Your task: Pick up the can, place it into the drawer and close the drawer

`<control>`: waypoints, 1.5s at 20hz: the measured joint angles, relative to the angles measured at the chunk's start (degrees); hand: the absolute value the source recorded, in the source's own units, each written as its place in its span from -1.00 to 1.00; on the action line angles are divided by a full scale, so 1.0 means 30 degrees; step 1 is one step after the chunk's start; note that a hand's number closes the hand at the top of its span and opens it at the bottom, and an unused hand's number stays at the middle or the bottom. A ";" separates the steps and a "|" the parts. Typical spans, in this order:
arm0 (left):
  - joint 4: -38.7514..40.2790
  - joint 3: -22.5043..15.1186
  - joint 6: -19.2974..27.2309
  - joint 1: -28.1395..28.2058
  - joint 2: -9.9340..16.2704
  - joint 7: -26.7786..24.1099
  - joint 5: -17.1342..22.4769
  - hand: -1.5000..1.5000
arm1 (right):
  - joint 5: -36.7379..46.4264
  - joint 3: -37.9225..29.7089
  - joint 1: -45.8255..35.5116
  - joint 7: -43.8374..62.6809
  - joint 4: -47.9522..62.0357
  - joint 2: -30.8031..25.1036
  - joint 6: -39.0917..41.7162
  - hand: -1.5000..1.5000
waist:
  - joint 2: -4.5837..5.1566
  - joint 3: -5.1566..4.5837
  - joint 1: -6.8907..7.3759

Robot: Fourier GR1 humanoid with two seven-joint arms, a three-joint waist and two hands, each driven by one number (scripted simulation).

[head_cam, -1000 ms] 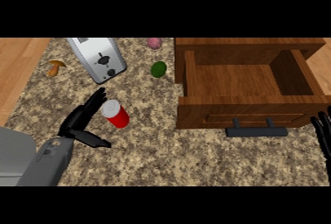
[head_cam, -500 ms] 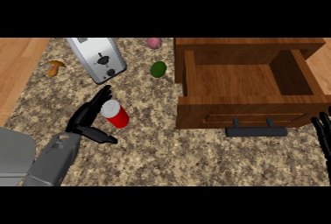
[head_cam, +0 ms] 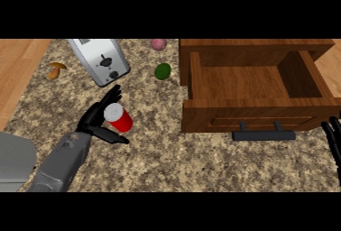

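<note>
The can [head_cam: 120, 117], red with a pale top, is shown on the speckled counter [head_cam: 173, 158], left of the drawer [head_cam: 256, 92] and well apart from it. It is flanked by the left hand [head_cam: 95, 118]: the fingers [head_cam: 108, 98] are extended along the can's left side and past its top, while the thumb [head_cam: 112, 136] is spread out below the can's lower end. The hand is thus seen wide open around the can, not closed on it; whether the fingers actually touch the can cannot be told. The grey left forearm [head_cam: 63, 160] is seen entering from the lower left.

The drawer is shown pulled out of its wooden cabinet [head_cam: 256, 46], its interior bare wood, with a dark handle [head_cam: 264, 134] on its front panel. At the right edge of the view, just below the drawer's front corner, only the fingertips of the right hand [head_cam: 332, 137] are visible; they appear straight and hold nothing.

Above the can, a silver toaster [head_cam: 99, 60] is seen lying at a slant. Near the toaster's right side a green item [head_cam: 163, 71] and, farther up, a pink item [head_cam: 158, 43] are shown. A brown mushroom [head_cam: 55, 69] is seen to the toaster's left, at the border of the wooden surface [head_cam: 20, 67].
</note>
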 measured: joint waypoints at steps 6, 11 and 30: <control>0.0223 -0.0139 0.0263 -0.0523 -0.0579 0.0077 -0.0147 -1.00 | -0.0802 -0.0575 0.0195 0.0379 -0.0378 -0.0356 0.0403 -1.00 | -0.0001 0.0000 -0.0013; 0.0586 -0.0216 -0.0008 -0.0805 -0.0728 -0.0320 -0.0275 1.00 | -0.0773 -0.0498 0.0627 0.0032 -0.0539 -0.0069 0.0588 -1.00 | 0.0011 -0.0001 -0.0035; -0.2316 0.2934 0.2975 0.1642 -0.0662 0.0806 0.3017 1.00 | -0.0974 -0.0886 0.0719 0.0397 -0.0986 0.0070 0.0227 -1.00 | -0.0191 0.0038 0.0564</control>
